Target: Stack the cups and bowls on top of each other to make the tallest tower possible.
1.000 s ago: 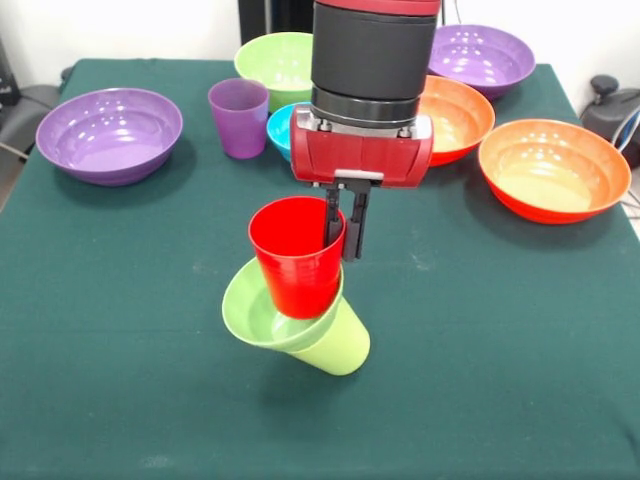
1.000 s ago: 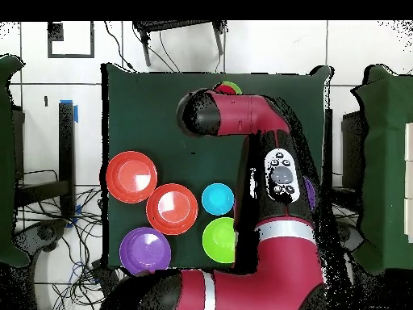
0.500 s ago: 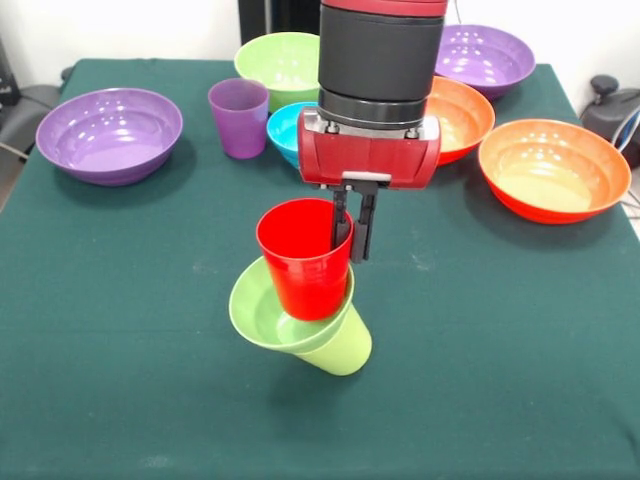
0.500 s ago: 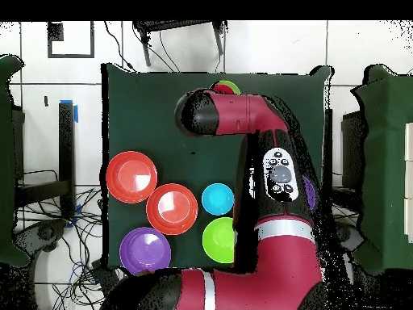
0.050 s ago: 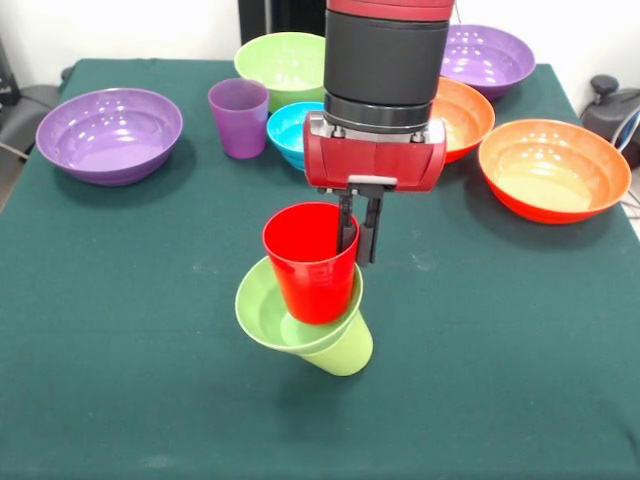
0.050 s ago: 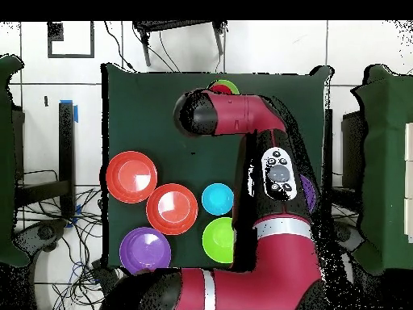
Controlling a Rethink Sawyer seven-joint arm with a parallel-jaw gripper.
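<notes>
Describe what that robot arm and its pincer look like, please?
The arm is a thick, rounded tube, mostly red with black sections and a pale band near its base. One link carries a grey button panel. In the front view its last section is a black cylinder ending in a steel ring and a boxy red wrist block. The gripper is two thin, straight black fingers.

Bright, even light is falling on the green table (image 5: 120,330) from above, and the front view is staying crisp from edge to edge. Soft glare is shining off the inner walls of the orange bowl (image 5: 552,168) and the purple bowl (image 5: 109,133). A faint, diffuse shadow is lying under the tilted lime-green cup (image 5: 340,345). In the overhead view, highlights are glinting along the red arm (image 6: 242,117).
</notes>
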